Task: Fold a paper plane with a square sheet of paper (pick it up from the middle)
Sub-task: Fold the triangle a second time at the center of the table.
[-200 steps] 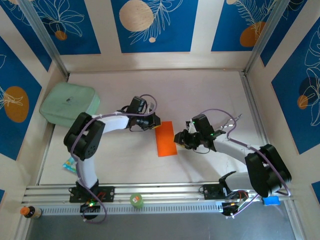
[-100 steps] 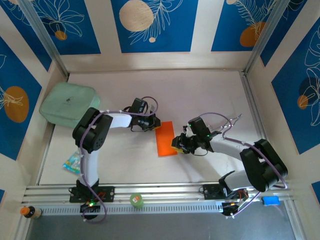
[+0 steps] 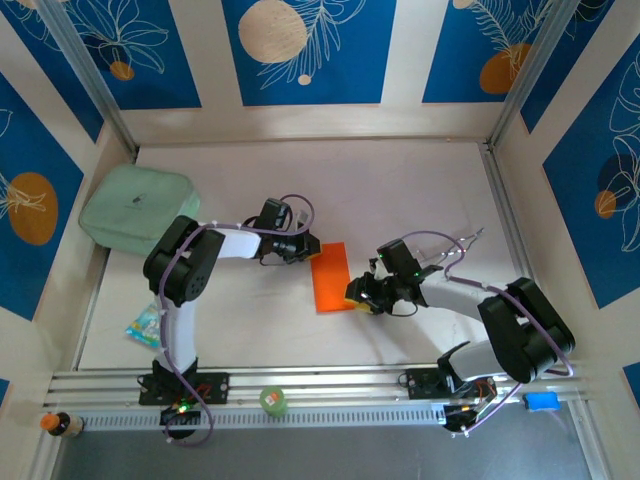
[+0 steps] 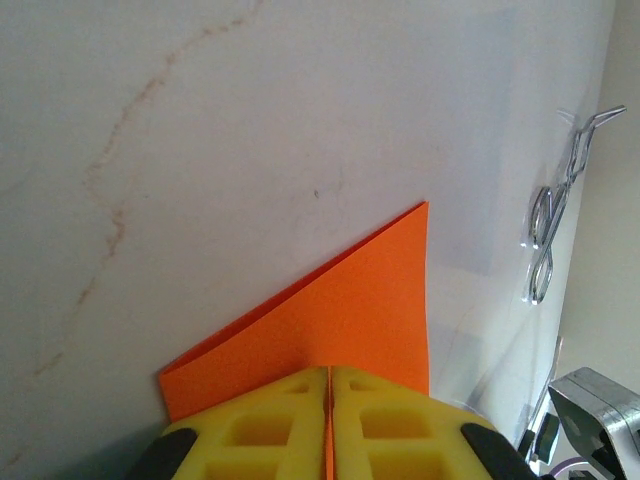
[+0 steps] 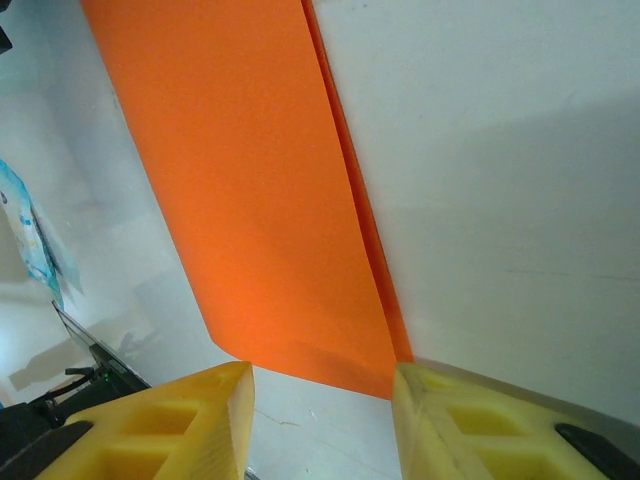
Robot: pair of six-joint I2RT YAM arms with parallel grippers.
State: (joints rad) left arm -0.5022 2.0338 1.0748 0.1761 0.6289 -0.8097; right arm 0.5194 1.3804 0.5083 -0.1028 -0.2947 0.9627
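The square sheet of paper [image 3: 331, 277] lies folded in half as a bright orange rectangle in the middle of the table. My left gripper [image 3: 308, 246] is at its far left corner, shut. In the left wrist view its yellow fingers [image 4: 270, 425] rest closed on top of the paper [image 4: 345, 305], and orange shows through the slit between them. My right gripper [image 3: 356, 292] is at the paper's near right corner, open. In the right wrist view its gripper [image 5: 322, 400] straddles that corner of the paper [image 5: 250, 190], and the right finger [image 5: 450, 420] touches the open edge.
A pale green pad [image 3: 138, 207] lies at the far left. A small wrapper [image 3: 143, 325] lies near the left arm's base, and a green round object [image 3: 273, 401] sits on the front rail. A bent wire clip [image 3: 470, 240] lies right of the paper.
My right gripper has come nearer to the paper's near right corner, and its jaws have widened. The left gripper stays shut at the far left corner.
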